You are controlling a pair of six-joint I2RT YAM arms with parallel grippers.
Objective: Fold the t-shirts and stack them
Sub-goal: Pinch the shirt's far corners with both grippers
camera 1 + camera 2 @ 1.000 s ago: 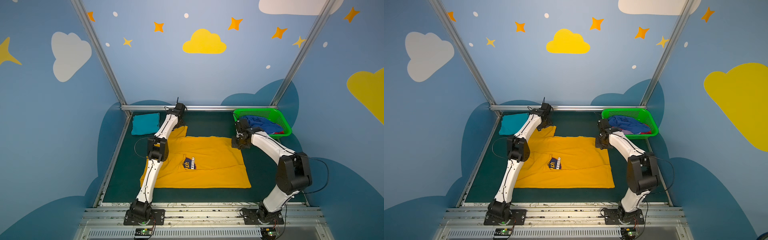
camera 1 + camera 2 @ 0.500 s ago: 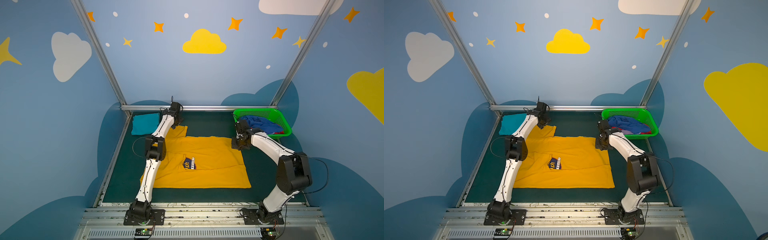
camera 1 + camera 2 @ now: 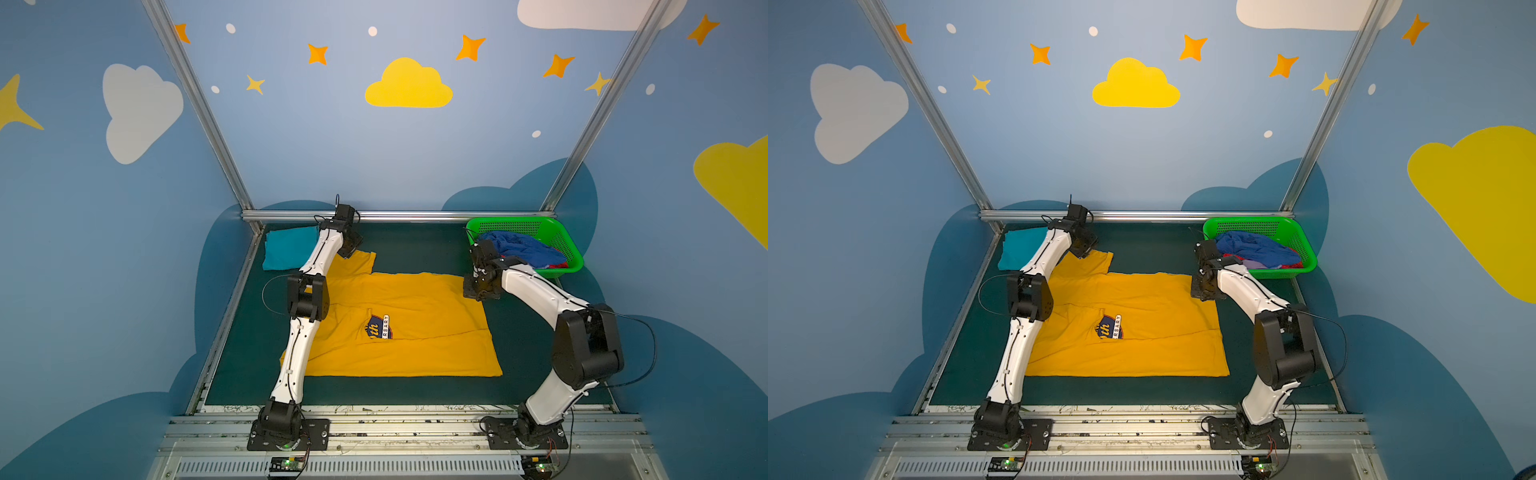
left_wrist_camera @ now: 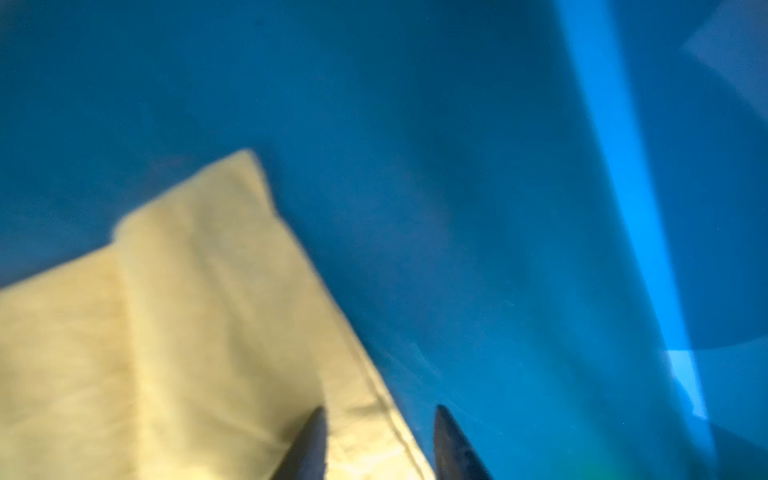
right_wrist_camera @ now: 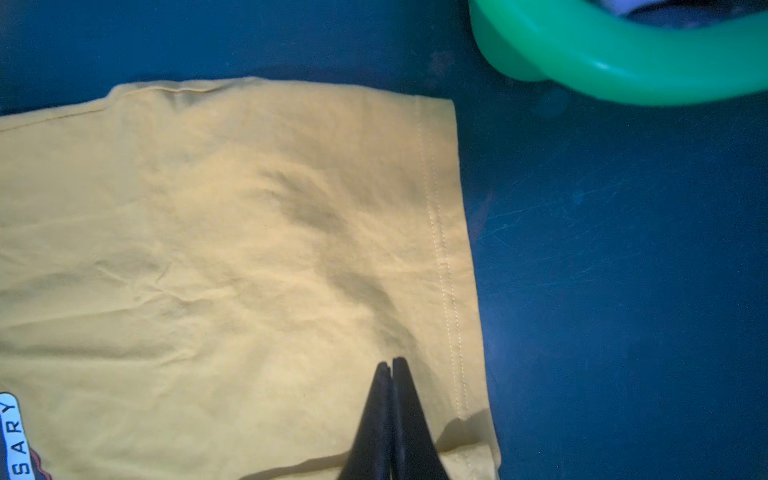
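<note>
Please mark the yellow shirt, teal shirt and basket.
Yellow shirt (image 3: 415,299): in a top view, body cloth.
Teal shirt (image 3: 286,249): in a top view, its middle.
Basket (image 3: 507,227): in a top view, back wall.

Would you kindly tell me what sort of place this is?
Likely a robot test booth: two arms bolted to a metal rail, cloud-painted walls, a green basket of shirts.

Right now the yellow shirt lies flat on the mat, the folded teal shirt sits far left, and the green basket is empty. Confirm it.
The green basket is not empty: both top views show a crumpled blue shirt and red cloth inside it. The yellow shirt does lie flat, and the folded teal shirt sits far left.
</note>
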